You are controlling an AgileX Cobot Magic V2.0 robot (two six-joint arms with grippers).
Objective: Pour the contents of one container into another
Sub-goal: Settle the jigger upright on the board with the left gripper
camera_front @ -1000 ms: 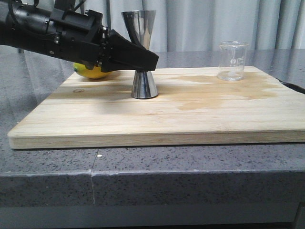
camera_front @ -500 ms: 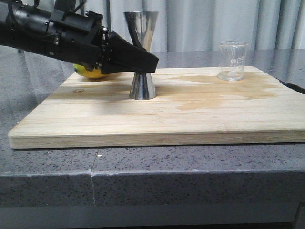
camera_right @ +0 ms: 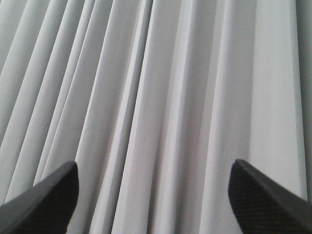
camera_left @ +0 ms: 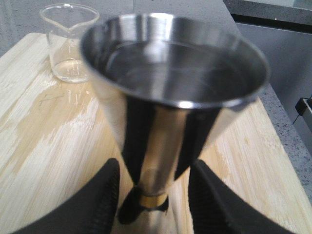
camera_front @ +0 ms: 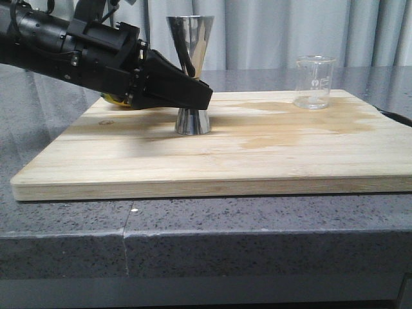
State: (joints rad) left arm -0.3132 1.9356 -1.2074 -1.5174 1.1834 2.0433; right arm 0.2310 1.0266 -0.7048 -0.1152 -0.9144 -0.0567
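Two arms: only the left one works the scene.
Risks: jigger is nearly full, so a jolt or tilt on the lift would likely slop liquid onto the board; smooth conical steel could slide in the fingers if the squeeze is light; top-heavy hourglass could topple if nudged off its small base.
Counter [camera_front: 270, 244]: dark speckled stone, seam down the front face.
Board [camera_front: 257, 154]: pale wood, long straight grain, darker wet stain spread toward the beaker side.
Left gripper [camera_left: 153, 204]: black matte fingers [camera_left: 100, 204] straddle the jigger's waist, one each side; they sit right at it, but firm contact is unclear, so cannot tell if clamped.
Right gripper [camera_right: 153, 197]: fingers wide apart, nothing between them, aimed at pleated grey curtain; not seen in front view.
Jigger [camera_front: 190, 77]: shiny steel double cone, thin gold band at the waist, upright near mid-board; upper cup holds clear liquid close to the rim in the wrist view.
Beaker [camera_front: 314, 82]: small clear glass, flared rim with spout, faint print, upright at the board's far right corner, well apart from the jigger; looks almost empty.
Lemon [camera_front: 114, 100]: yellow sliver behind the left arm, mostly hidden.
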